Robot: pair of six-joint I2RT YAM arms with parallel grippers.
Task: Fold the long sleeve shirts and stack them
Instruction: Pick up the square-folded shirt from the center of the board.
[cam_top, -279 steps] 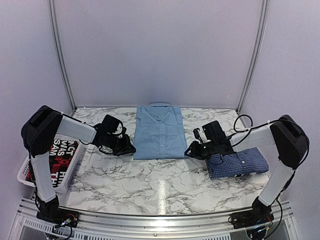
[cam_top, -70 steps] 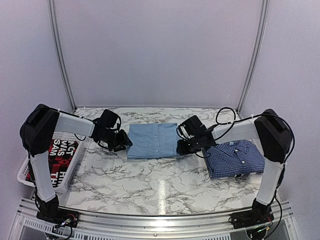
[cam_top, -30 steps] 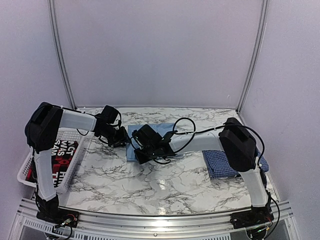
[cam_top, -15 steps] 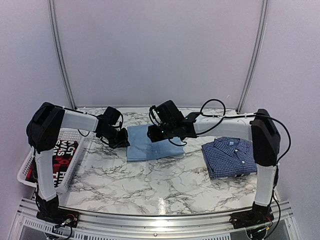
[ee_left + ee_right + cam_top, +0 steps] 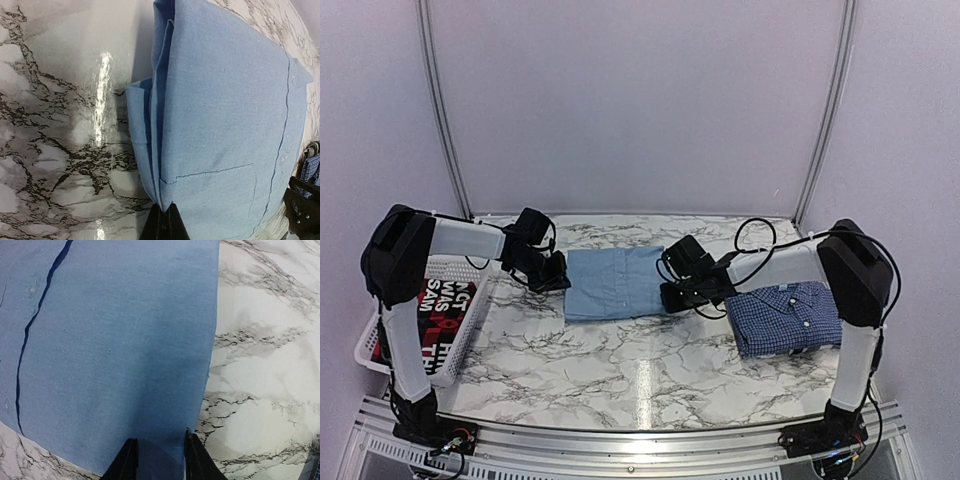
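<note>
Half a second ago the right gripper (image 5: pixel 672 296) hung over the far middle of the light blue shirt (image 5: pixel 612 283); now it sits low at that shirt's right edge; the marble counter (image 5: pixel 620 370) carries this shirt at its middle, folded to a compact rectangle; the dark blue checked shirt (image 5: pixel 790 318) lies folded to the right, apart from it; a white basket (image 5: pixel 468 325) at the left edge holds a red-and-black garment (image 5: pixel 442 305); the right jaws stand slightly parted, fingers (image 5: pixel 128 463) resting on the cloth's corner, gripping nothing; the left gripper (image 5: pixel 557 279) has its jaws pressed together on the light blue shirt's folded left edge.
</note>
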